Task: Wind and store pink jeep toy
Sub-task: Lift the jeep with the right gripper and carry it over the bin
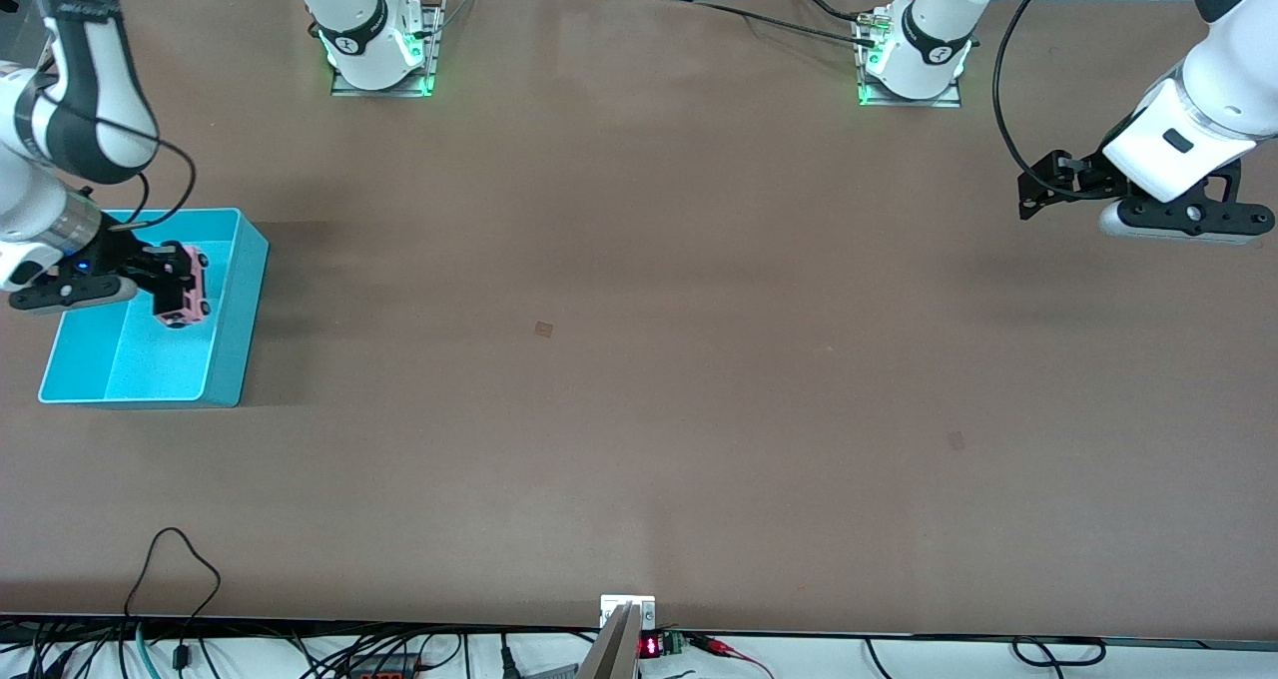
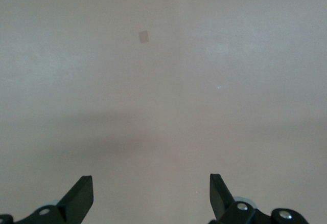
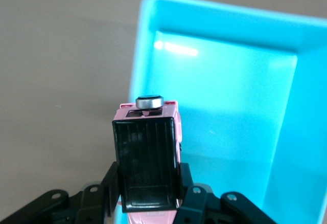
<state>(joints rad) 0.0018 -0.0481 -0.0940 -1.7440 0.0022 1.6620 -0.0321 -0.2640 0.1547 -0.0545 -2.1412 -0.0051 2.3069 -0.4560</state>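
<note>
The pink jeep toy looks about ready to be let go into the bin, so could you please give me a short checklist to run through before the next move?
1. Grip: the right gripper is shut on the pink jeep toy, fingers on its sides. Ok.
2. Position: in the front view the toy hangs over the turquoise bin, inside the rim. Ok.
3. Bin contents: the bin floor that shows is bare. Ok.
4. Height of the toy above the bin floor: cannot tell.
5. Wound or not: cannot tell.
6. The left gripper is open, holds nothing, and waits over bare table at the left arm's end. Ok.
</note>
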